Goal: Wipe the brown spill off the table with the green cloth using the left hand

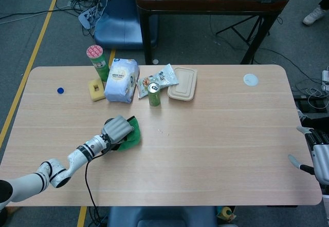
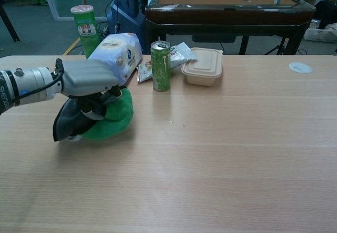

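Observation:
My left hand (image 1: 117, 129) holds the green cloth (image 1: 133, 137) up off the table, left of the table's middle. In the chest view the left hand (image 2: 87, 80) covers the bunched green cloth (image 2: 111, 119), and a dark flap hangs under the palm. A few faint specks of the spill (image 1: 163, 131) lie just right of the cloth, also visible as the specks (image 2: 169, 121) in the chest view. My right hand (image 1: 317, 157) hangs off the table's right edge, fingers apart and holding nothing.
Along the back stand a green tube can (image 1: 97, 61), a yellow sponge (image 1: 95, 89), a white-blue bag (image 1: 121, 80), a green drink can (image 1: 153, 94), a snack packet (image 1: 160, 78) and a beige lidded box (image 1: 183, 83). A blue cap (image 1: 60, 90) lies far left, a white disc (image 1: 250, 79) back right.

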### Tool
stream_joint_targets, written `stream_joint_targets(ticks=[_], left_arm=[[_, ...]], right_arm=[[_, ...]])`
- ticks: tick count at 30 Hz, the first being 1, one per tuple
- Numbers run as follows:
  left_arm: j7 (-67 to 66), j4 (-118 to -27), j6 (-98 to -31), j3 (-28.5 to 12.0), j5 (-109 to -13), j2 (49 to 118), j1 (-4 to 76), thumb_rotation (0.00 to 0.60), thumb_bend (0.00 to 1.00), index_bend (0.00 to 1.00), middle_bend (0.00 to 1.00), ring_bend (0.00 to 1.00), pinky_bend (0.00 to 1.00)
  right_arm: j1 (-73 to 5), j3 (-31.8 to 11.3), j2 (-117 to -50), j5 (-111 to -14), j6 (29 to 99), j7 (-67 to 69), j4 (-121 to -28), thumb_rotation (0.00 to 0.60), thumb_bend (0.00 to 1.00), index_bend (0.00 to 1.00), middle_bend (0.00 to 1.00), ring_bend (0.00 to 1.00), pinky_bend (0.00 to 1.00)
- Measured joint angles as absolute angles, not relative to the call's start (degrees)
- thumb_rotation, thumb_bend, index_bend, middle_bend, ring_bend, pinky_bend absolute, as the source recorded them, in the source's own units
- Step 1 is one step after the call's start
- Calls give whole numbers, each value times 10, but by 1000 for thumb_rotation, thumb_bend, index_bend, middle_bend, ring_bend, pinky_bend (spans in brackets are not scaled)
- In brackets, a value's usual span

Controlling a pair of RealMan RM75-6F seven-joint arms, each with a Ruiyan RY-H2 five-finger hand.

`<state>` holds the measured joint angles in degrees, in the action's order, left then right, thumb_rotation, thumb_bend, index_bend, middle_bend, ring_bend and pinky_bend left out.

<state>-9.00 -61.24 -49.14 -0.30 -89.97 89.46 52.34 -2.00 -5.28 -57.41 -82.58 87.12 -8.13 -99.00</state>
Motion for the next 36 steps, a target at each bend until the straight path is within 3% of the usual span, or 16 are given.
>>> stream_joint_targets(ticks=[4,7,9,11,13,22,36], left_arm=[[-75,-582,-490,-15,-880,901,519,600,248,590,643,664,973],[-63,-561,-486,-22,-863,909,515,600,248,326,388,473,877],[-60,-554,-482,-27,-849,913,511,600,241,106,193,300,707],[-61,-553,-478,-33,-836,914,508,600,222,13,64,188,548],[-65,-556,-477,-40,-824,913,505,600,214,0,12,133,470],[-53,-629,-496,-54,-794,876,477,600,213,0,0,114,416],[-80,-760,-606,-56,-721,770,357,600,214,0,0,132,416]], right_arm=[[-22,-53,-575,-825,868,-80,-988,600,231,238,278,232,271],[-22,-54,-576,-824,868,-79,-987,600,232,238,278,232,271],[-22,-54,-575,-823,868,-79,-986,600,232,238,278,232,271],[-22,-54,-576,-823,867,-78,-985,600,232,238,278,232,271],[-23,-55,-576,-823,866,-78,-985,600,232,238,277,232,271],[-30,-57,-575,-820,855,-78,-982,600,232,238,278,232,271],[-53,-56,-565,-823,813,-50,-974,600,231,238,278,232,271]])
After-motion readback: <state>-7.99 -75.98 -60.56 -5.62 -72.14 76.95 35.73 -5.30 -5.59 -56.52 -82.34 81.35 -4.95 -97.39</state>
